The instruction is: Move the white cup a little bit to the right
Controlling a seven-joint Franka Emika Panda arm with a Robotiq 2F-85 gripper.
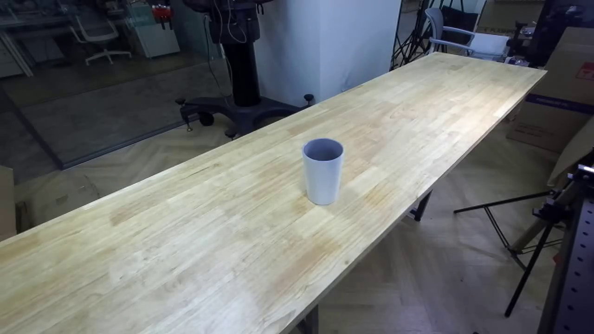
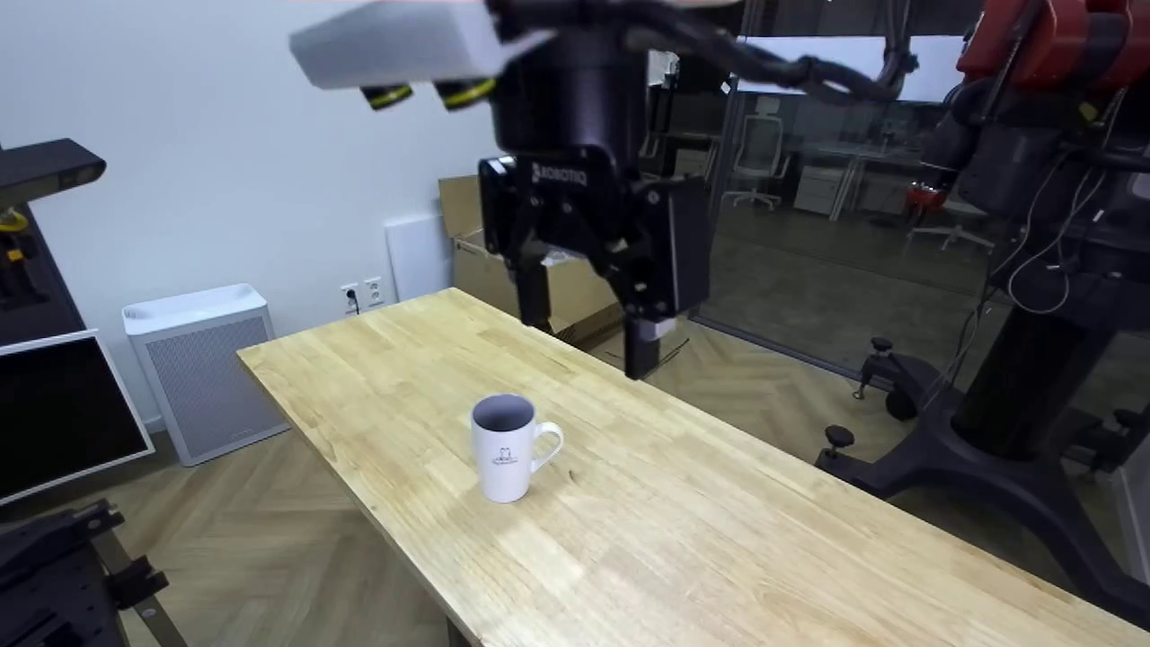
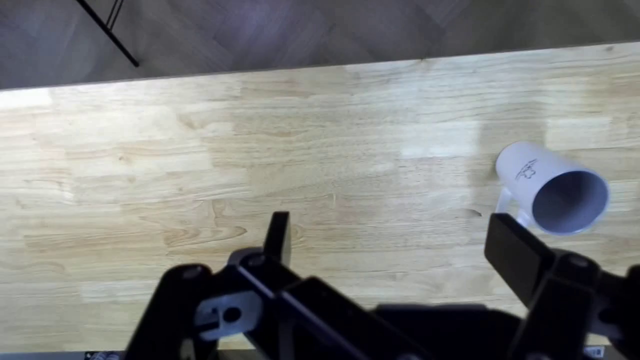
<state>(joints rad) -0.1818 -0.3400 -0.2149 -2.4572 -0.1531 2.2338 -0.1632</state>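
Note:
The white cup stands upright on the wooden table in both exterior views. It has a dark grey-blue inside, a handle on one side and a small dark print. In the wrist view the cup is at the right, with its handle partly hidden behind the right finger. My gripper is open and empty, well above the table. In the wrist view the gripper's fingers are wide apart over bare wood, with the cup outside them, beyond the right finger.
The long wooden table has open edges on both long sides. A black wheeled stand is beside it. A cardboard box and a white air purifier stand on the floor near the table's far end.

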